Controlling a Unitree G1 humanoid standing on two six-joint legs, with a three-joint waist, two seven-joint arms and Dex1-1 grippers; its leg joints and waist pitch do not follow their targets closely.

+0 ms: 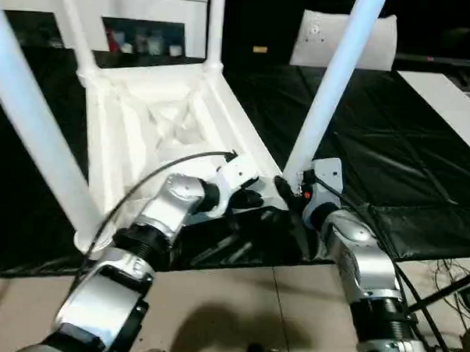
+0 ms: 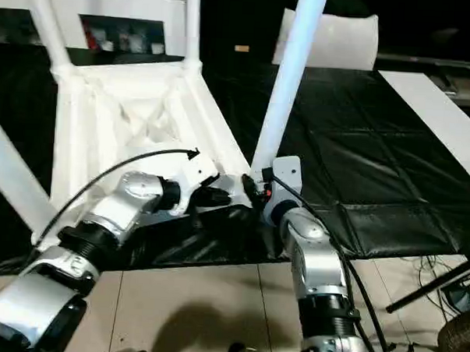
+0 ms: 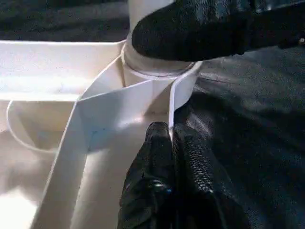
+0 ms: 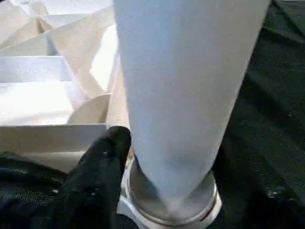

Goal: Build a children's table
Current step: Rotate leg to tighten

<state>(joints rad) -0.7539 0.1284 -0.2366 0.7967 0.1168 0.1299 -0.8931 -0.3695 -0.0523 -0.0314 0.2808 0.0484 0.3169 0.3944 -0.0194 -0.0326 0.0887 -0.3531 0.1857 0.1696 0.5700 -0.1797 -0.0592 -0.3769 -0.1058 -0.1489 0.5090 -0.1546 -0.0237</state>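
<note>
The white tabletop lies upside down on the black mat, ribbed underside up. White tapered legs stand in its corner sockets: one at the near right, one at the near left, two at the far corners. My left gripper is shut on the thin rim wall just beside the near-right socket. My right gripper sits at the base of the near-right leg, right where it enters the socket; its black tip lies against the leg.
The black mat spreads under and to the right of the table. White cabinets stand at the back. A white cushion-like piece and a flat white board lie at the right. Cables trail over the beige floor.
</note>
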